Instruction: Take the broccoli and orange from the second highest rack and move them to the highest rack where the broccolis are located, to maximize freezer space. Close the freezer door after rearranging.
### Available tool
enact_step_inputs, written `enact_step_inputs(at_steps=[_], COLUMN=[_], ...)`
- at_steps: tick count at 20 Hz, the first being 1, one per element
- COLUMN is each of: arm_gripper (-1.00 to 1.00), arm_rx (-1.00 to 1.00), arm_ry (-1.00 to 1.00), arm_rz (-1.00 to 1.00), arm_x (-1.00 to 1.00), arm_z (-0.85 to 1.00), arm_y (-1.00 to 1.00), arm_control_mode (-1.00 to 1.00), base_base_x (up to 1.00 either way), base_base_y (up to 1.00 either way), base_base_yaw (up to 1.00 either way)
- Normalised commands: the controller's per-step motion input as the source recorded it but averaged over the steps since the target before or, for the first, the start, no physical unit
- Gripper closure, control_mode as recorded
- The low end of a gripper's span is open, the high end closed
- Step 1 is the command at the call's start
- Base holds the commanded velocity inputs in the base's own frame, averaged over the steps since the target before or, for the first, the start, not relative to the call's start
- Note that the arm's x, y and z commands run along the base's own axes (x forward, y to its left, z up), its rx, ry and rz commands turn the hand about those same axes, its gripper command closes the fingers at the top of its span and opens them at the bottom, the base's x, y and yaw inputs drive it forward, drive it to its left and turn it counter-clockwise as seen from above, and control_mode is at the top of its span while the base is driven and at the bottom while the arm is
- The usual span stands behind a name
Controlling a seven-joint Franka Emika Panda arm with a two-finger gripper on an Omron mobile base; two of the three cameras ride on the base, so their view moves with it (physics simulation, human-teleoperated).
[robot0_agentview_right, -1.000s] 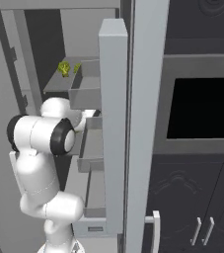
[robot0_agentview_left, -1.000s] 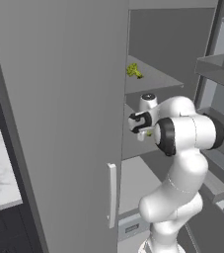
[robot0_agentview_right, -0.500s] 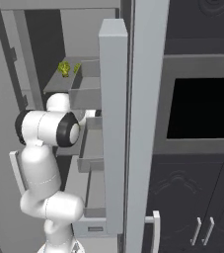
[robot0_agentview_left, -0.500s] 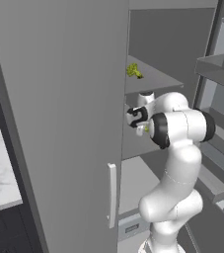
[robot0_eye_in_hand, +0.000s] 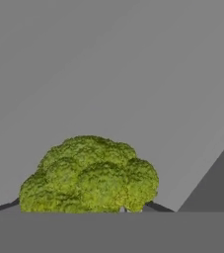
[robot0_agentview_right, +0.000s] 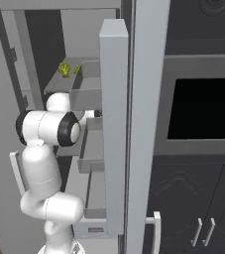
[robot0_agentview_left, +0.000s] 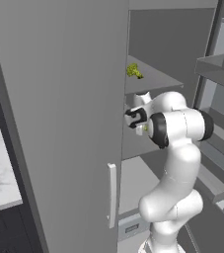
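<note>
The fingers (robot0_agentview_left: 144, 129) are reached into the freezer (robot0_agentview_left: 59, 99) at the level of the second highest rack (robot0_agentview_left: 138, 143), and in the hand view a lumpy yellow-green broccoli floret (robot0_eye_in_hand: 89, 175) sits right at the bottom between the two dark tips, its crown covering most of them; whether the tips press on it or merely flank it cannot be told, nor how wide they stand. In the left base view a small speck of yellow-green shows just by the hand, against the grey rack. Behind the floret lies plain grey shelf and wall. The white arm (robot0_agentview_left: 175, 163) rises from below and bends at the elbow, its forearm pointing into the compartment. One level up, on the highest rack (robot0_agentview_left: 150, 79), more broccolis (robot0_agentview_left: 133, 71) sit near the front left edge; from the right base view they appear as two small clumps (robot0_agentview_right: 68, 68) side by side on that shelf. The freezer door (robot0_agentview_right: 115, 129) stands open, edge-on, with door shelves (robot0_agentview_left: 222, 69) on its inner face. To the right are dark kitchen cabinets (robot0_agentview_right: 198, 198) and a black oven window (robot0_agentview_right: 203, 108); to the far left, a marbled worktop (robot0_agentview_left: 0, 168).
</note>
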Motion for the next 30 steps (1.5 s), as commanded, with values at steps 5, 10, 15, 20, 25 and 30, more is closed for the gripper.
enact_step_inputs(at_steps=[5,10,15,20,25,30], arm_gripper=[1.00,1.00,1.00,1.00,1.00,1.00], arm_rx=[0.06,0.00,0.00,0.05,0.02,0.01], arm_ry=[-0.07,-0.11,0.00,0.00,0.00,-0.12], arm_rz=[0.00,0.00,0.00,0.00,0.00,0.00], arm_x=[-0.57,-0.78,-0.64,-0.79,-0.78,-0.60], arm_z=[0.00,0.00,0.01,0.24,0.44,0.81], arm_y=[0.00,0.10,0.18,0.11,0.14,0.17], arm_control_mode=[-1.00,-1.00,-1.00,-1.00,-1.00,-1.00], base_base_x=[0.00,0.00,0.00,0.00,0.00,0.00], base_base_y=[0.00,0.00,0.00,0.00,0.00,0.00], base_base_yaw=[0.00,0.00,0.00,0.00,0.00,0.00])
